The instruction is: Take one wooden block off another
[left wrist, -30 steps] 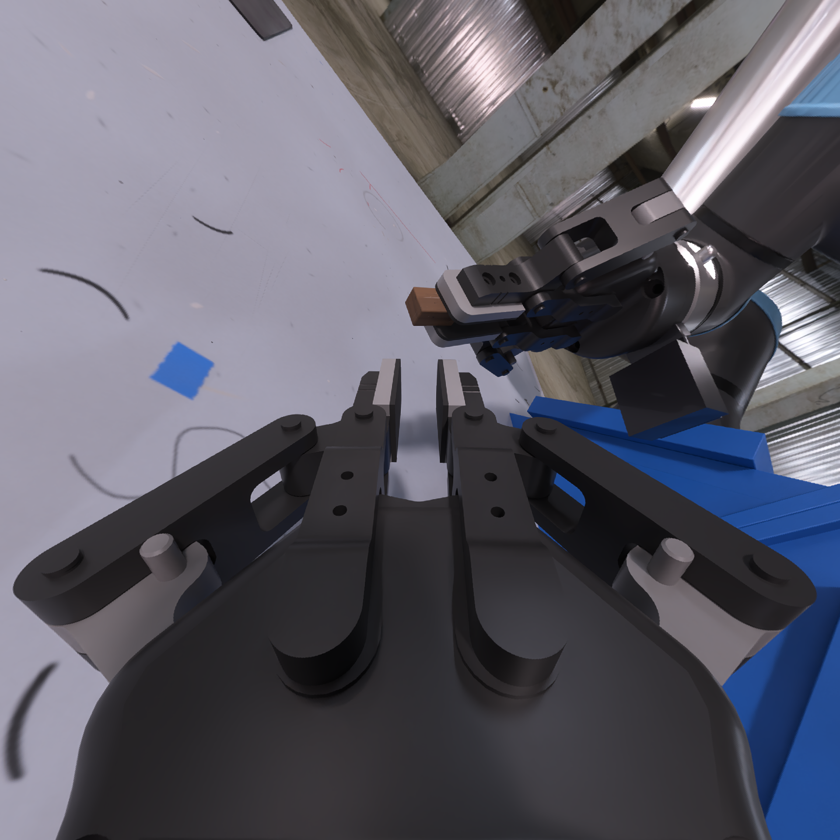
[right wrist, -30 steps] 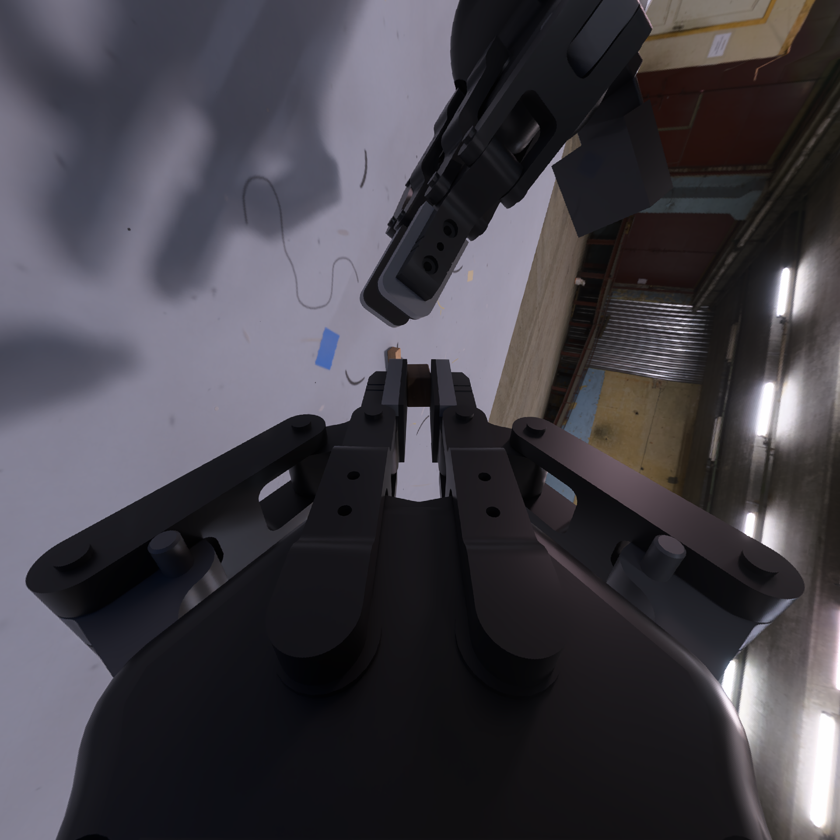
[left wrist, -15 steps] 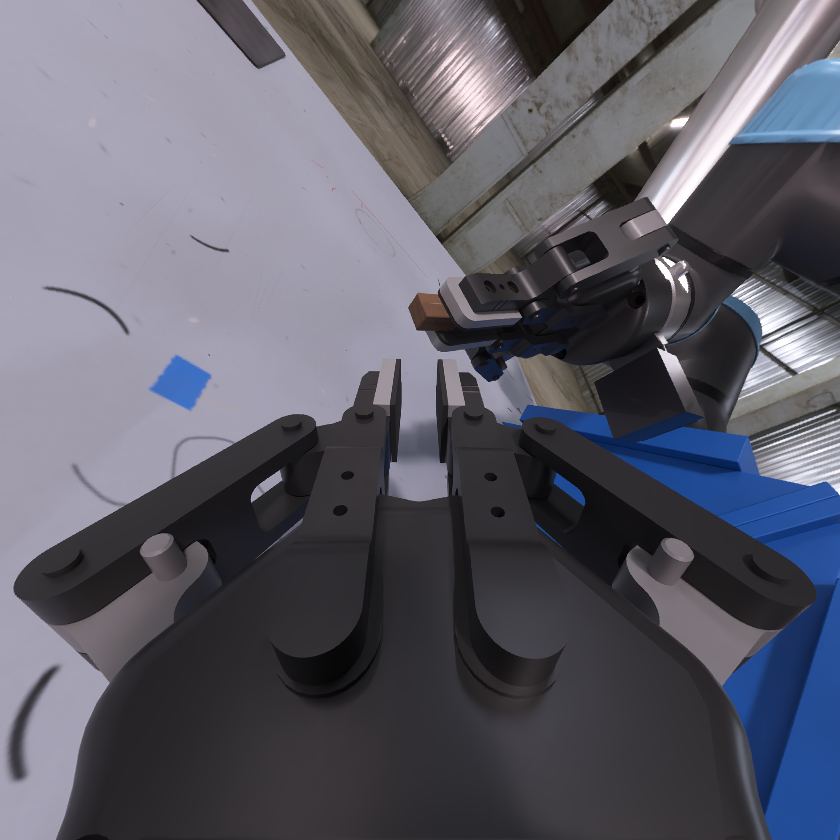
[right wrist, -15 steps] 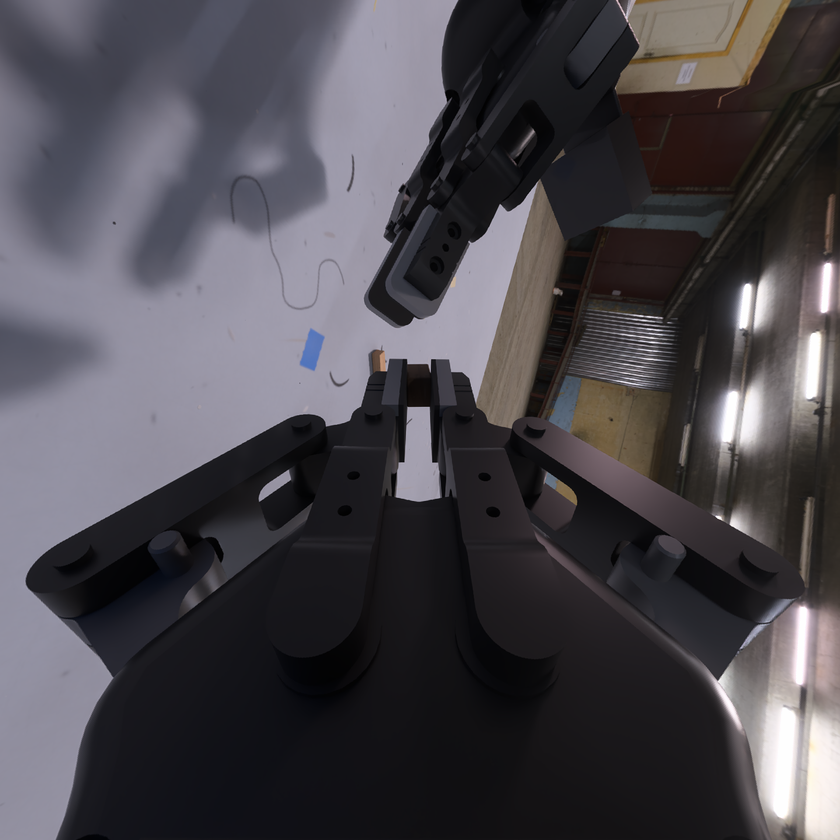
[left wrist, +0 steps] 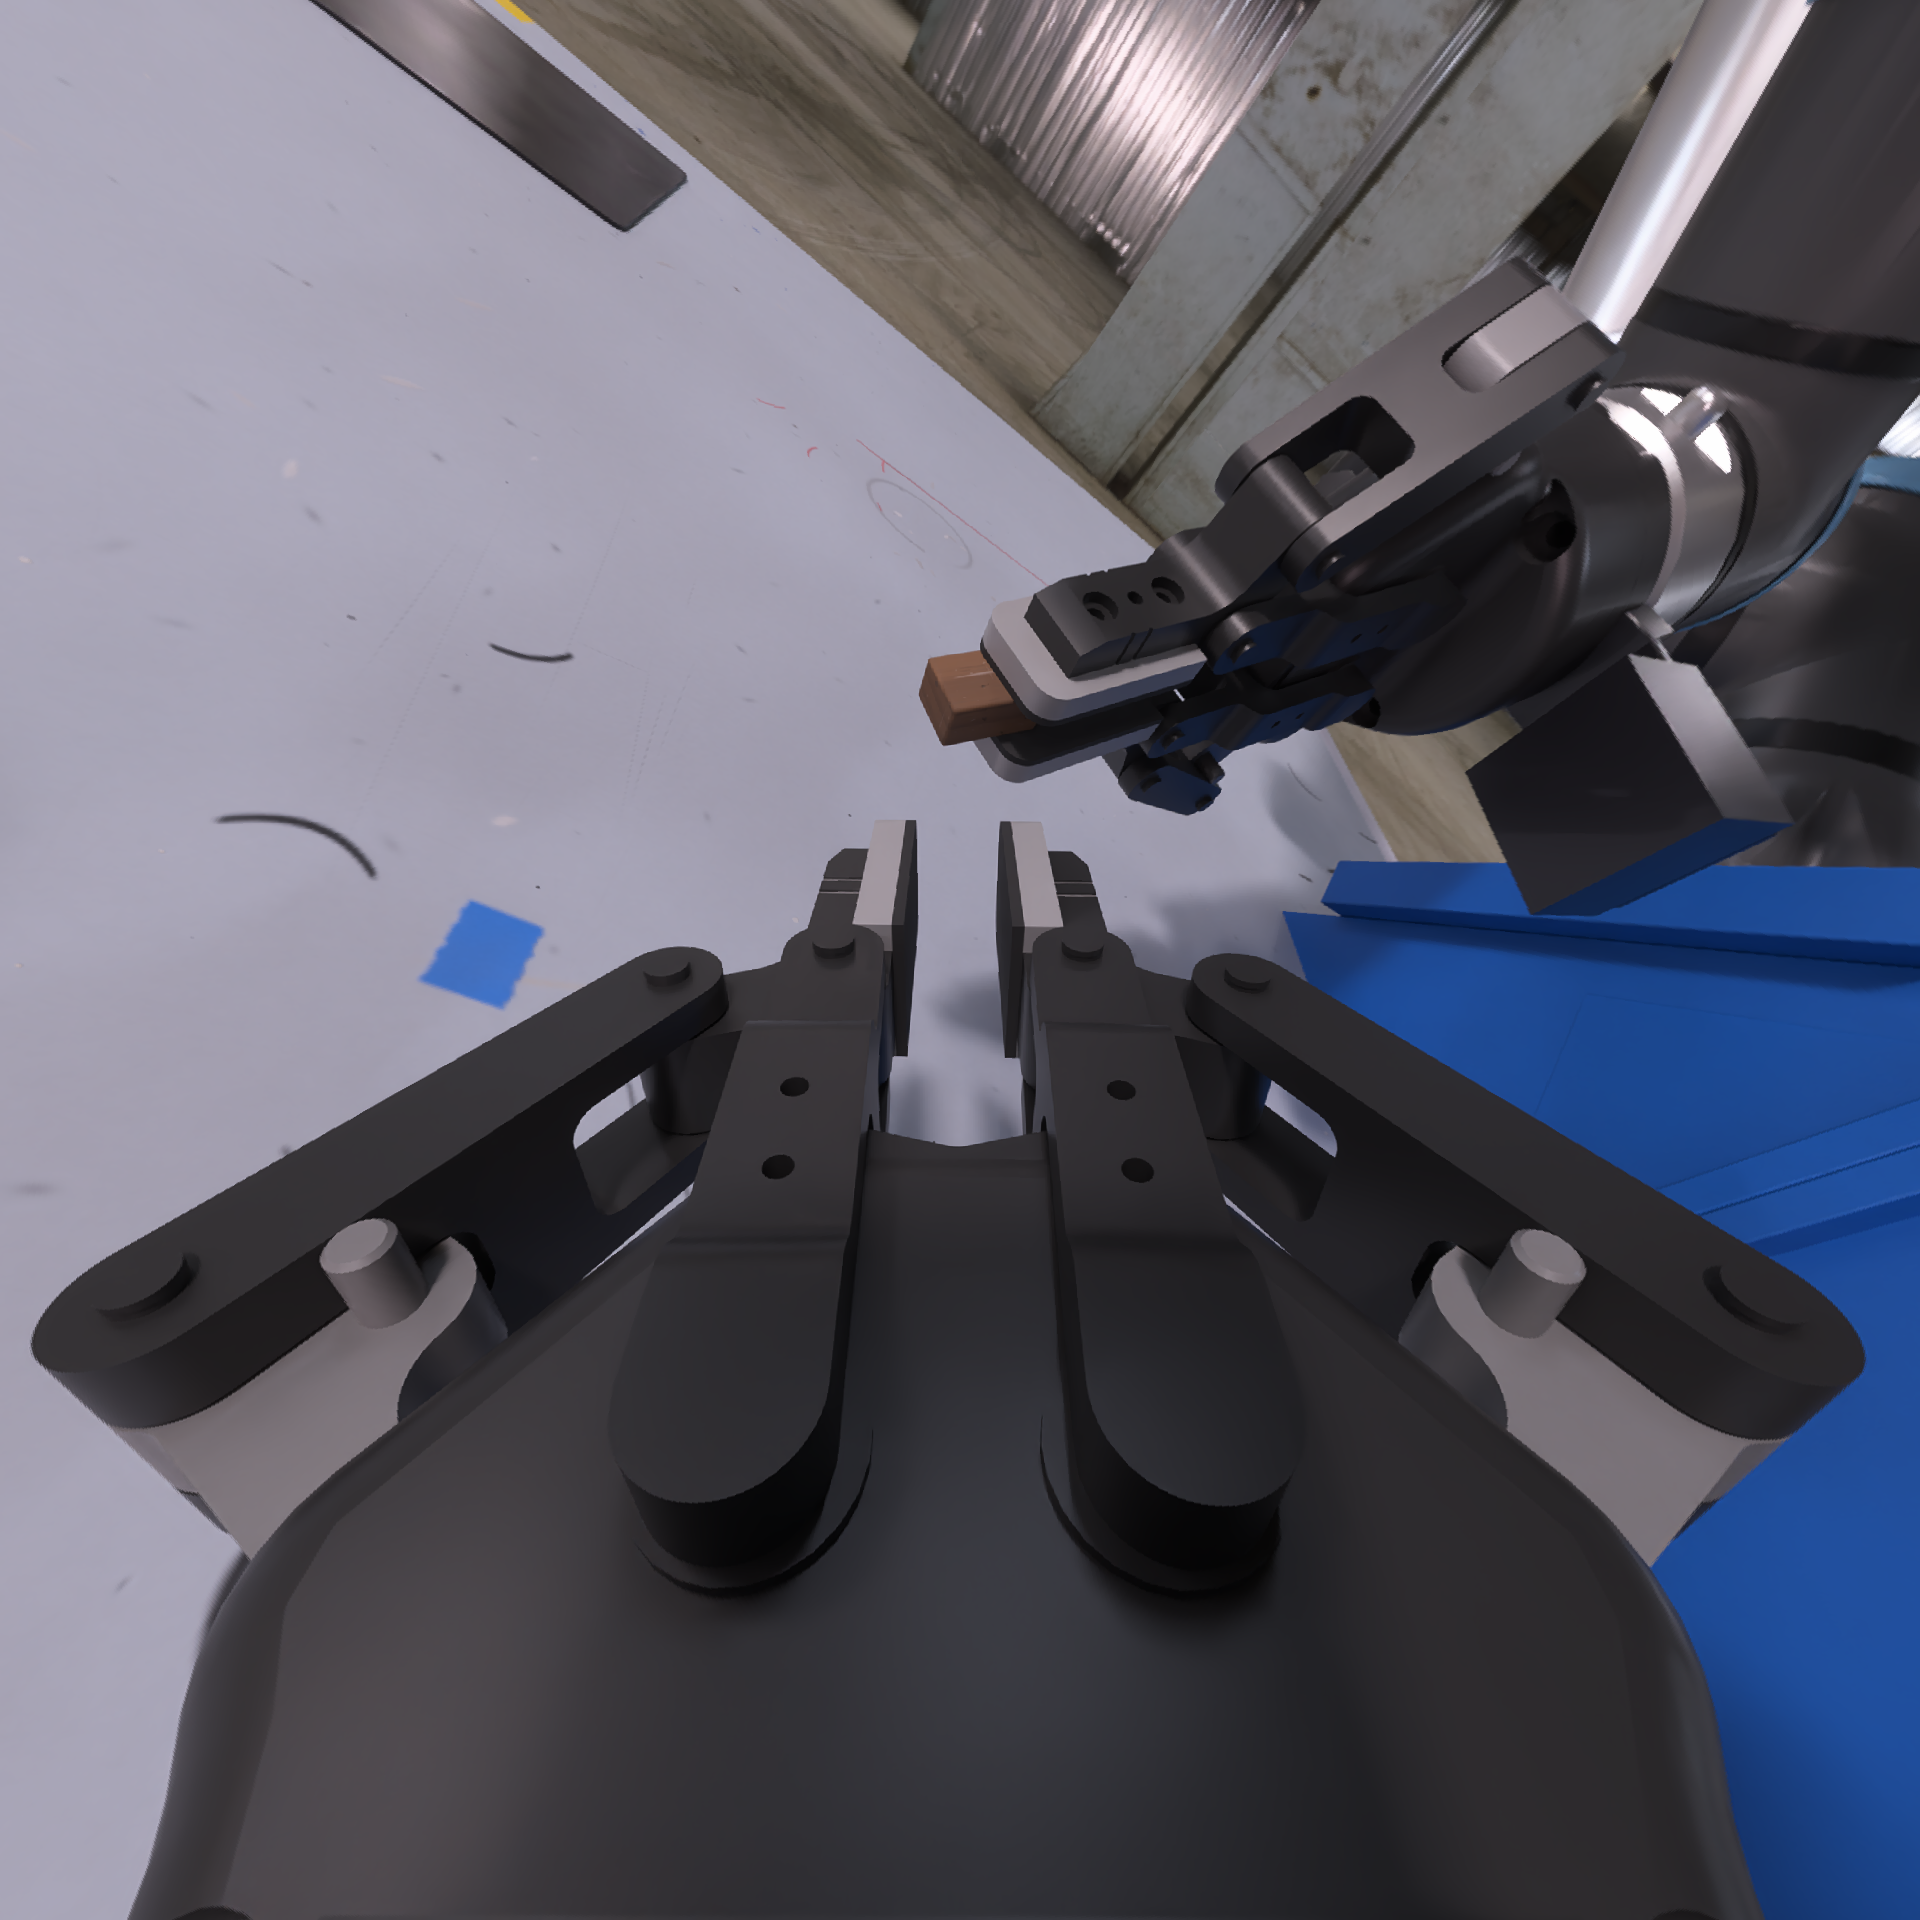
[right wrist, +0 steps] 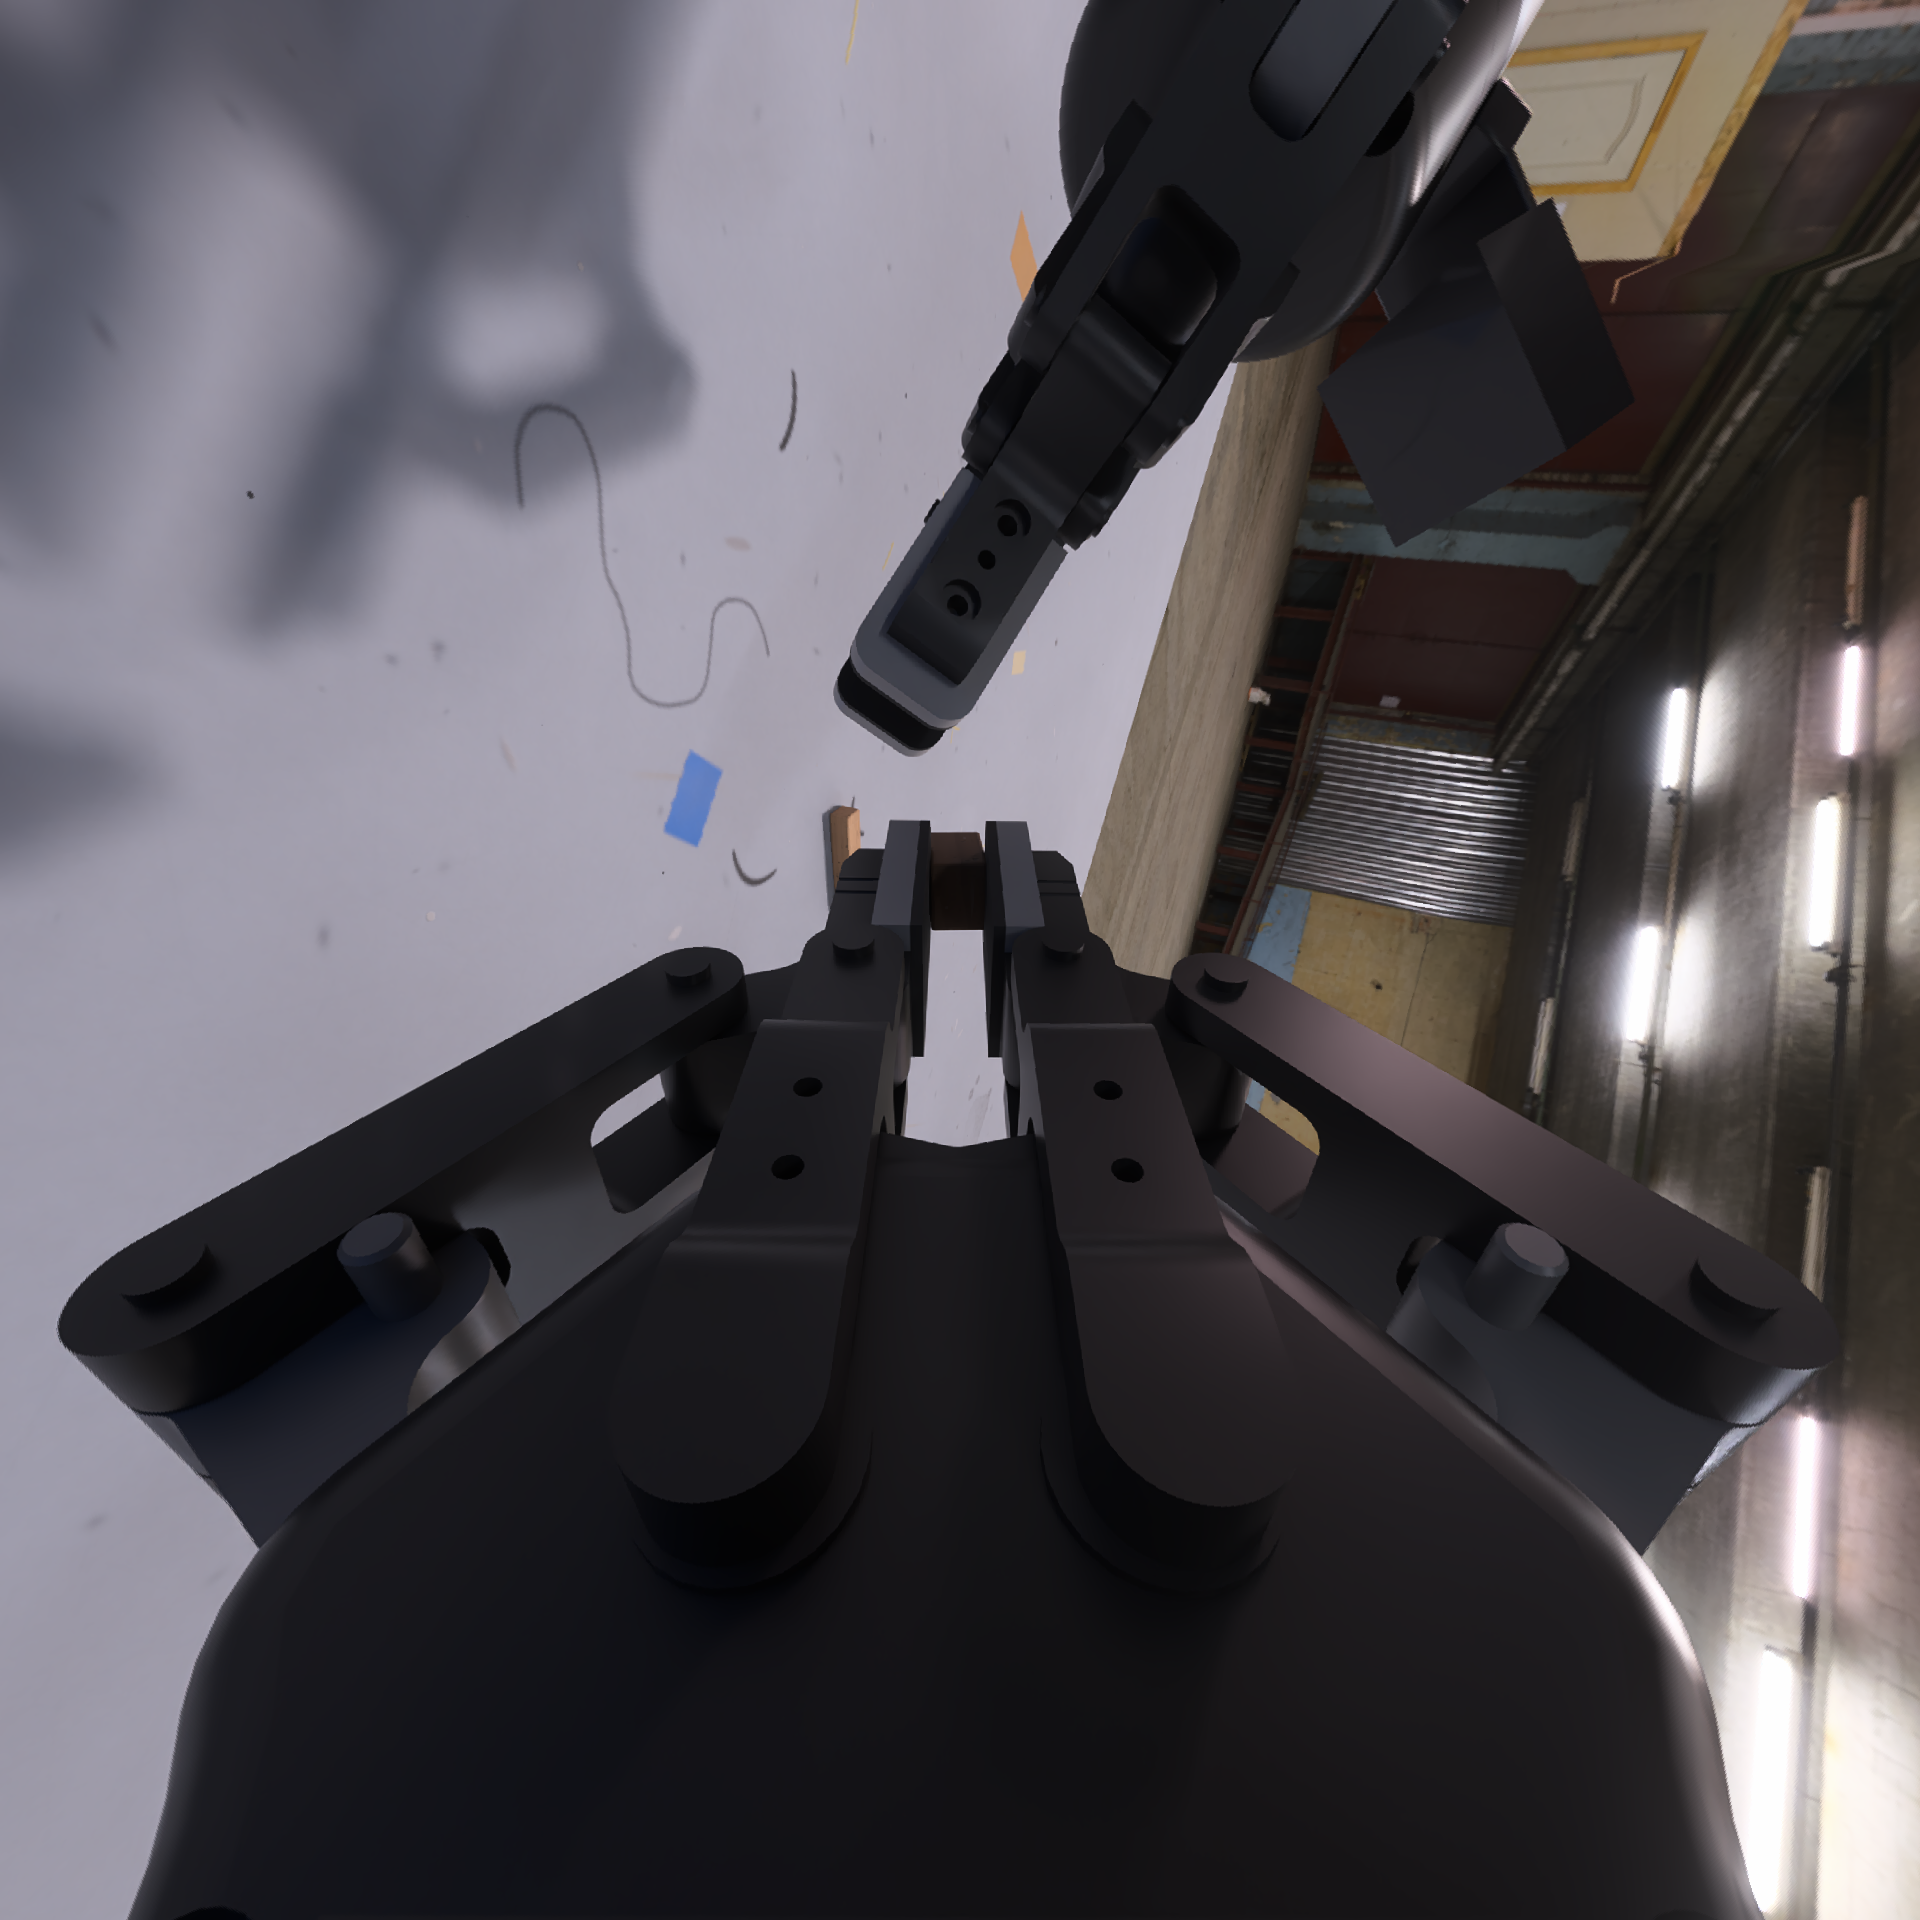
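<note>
My right gripper (right wrist: 956,873) is shut on a small dark brown wooden block (right wrist: 956,878) and holds it in the air above the table. In the left wrist view this gripper (left wrist: 997,717) comes in from the right with the block (left wrist: 961,696) sticking out of its tips. A lighter wooden block (right wrist: 844,840) lies on the table beyond, partly hidden by my right gripper's left finger. My left gripper (left wrist: 956,873) is empty, its pads a narrow gap apart, just below and in front of the right one. It also hangs above the held block in the right wrist view (right wrist: 904,707).
The pale grey table (left wrist: 312,520) has dark scuff marks and a blue tape patch (left wrist: 483,954), also in the right wrist view (right wrist: 693,798). A blue box (left wrist: 1610,1091) stands at the right. A dark metal strip (left wrist: 520,114) lies at the far table edge.
Both wrist views have shifted slightly. The blue tape patch has slid down and right in the left view, and the light block has drifted left in the right view. Both grips are unchanged.
</note>
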